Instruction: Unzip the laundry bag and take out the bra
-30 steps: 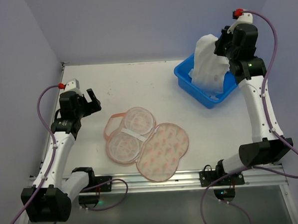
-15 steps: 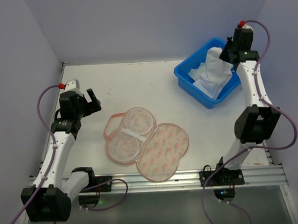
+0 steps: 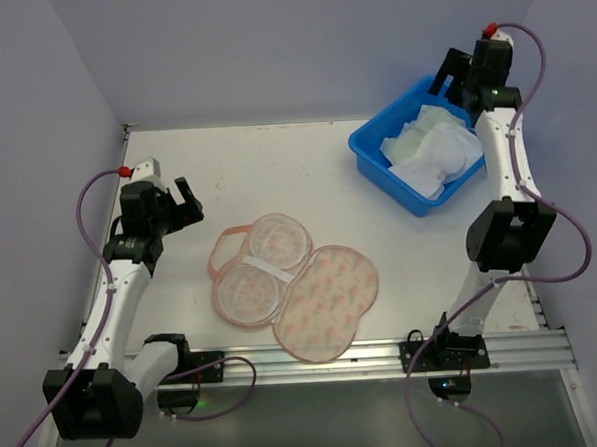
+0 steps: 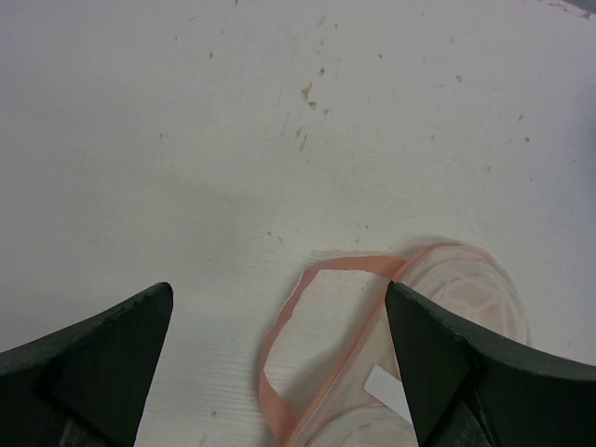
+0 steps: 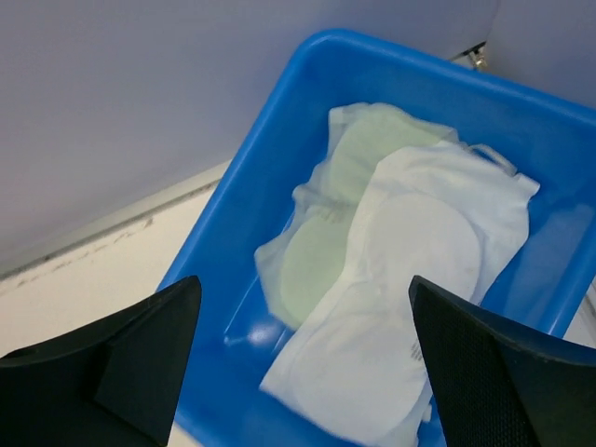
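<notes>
The laundry bag (image 3: 328, 302) lies unzipped and spread flat in the middle of the table, its white-lined half (image 3: 261, 266) on the left. Its pink loop handle (image 3: 227, 242) points toward my left gripper (image 3: 187, 201). That gripper hovers open to the left of the bag, holding nothing. In the left wrist view the loop handle (image 4: 307, 317) and the lining (image 4: 466, 289) sit between and below the left gripper (image 4: 279, 289). The white bra (image 3: 435, 151) lies crumpled in the blue tub. My right gripper (image 3: 458, 75) hangs open above it. In the right wrist view the bra (image 5: 410, 279) lies free below the right gripper (image 5: 305, 284).
The blue plastic tub (image 3: 375, 149) stands at the back right corner, close to the walls; its inside takes up much of the right wrist view. A pale green padded piece (image 5: 317, 261) lies under the bra. Purple walls enclose the table on three sides.
My right gripper has opened and let go of the bra, which dropped from hanging above the tub to lying inside it. The right wrist moved back. The left arm stayed put.
</notes>
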### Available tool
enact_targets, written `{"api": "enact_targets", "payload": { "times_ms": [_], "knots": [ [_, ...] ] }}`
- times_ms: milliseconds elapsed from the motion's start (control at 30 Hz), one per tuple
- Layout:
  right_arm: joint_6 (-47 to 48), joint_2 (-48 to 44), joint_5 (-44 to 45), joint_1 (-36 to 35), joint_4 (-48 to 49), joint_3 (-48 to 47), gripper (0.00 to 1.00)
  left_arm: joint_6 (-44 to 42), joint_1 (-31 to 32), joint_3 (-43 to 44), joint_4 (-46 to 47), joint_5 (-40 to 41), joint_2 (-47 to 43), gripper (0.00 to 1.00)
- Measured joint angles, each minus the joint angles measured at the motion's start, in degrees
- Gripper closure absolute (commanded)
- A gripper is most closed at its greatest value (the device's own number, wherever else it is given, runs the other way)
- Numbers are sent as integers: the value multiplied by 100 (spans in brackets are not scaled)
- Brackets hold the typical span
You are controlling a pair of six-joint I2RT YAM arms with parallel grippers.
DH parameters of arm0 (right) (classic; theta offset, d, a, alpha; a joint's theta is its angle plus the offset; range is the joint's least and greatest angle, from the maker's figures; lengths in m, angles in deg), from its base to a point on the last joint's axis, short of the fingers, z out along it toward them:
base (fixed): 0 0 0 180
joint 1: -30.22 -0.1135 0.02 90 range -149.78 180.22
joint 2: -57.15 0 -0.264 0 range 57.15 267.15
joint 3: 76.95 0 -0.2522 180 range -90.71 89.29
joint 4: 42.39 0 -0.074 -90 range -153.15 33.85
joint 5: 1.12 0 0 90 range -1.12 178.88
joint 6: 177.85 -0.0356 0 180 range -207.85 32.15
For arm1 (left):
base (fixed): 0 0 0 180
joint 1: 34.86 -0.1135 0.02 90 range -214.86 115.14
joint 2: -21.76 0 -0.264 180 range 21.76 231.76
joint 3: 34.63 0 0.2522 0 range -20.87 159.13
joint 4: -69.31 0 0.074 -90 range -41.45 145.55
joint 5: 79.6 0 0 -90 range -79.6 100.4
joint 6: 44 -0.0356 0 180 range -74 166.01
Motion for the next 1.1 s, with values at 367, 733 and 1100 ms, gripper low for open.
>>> {"api": "enact_targets", "payload": {
  "times_ms": [367, 733, 1100],
  "knots": [
    [-693, -3248, -1078, -2702, 1233, 4428, 7, 2, -50, 0, 2, -328, 4, 0],
    [-2500, -3407, -2328, -4085, 2315, 8028, 6, 0, -50, 0, 4, -487, 11, 0],
    [-2837, -1856, -2046, -3834, 2889, 7084, 1, 0, -50, 0, 11, -487, 11, 0]
  ]
}}
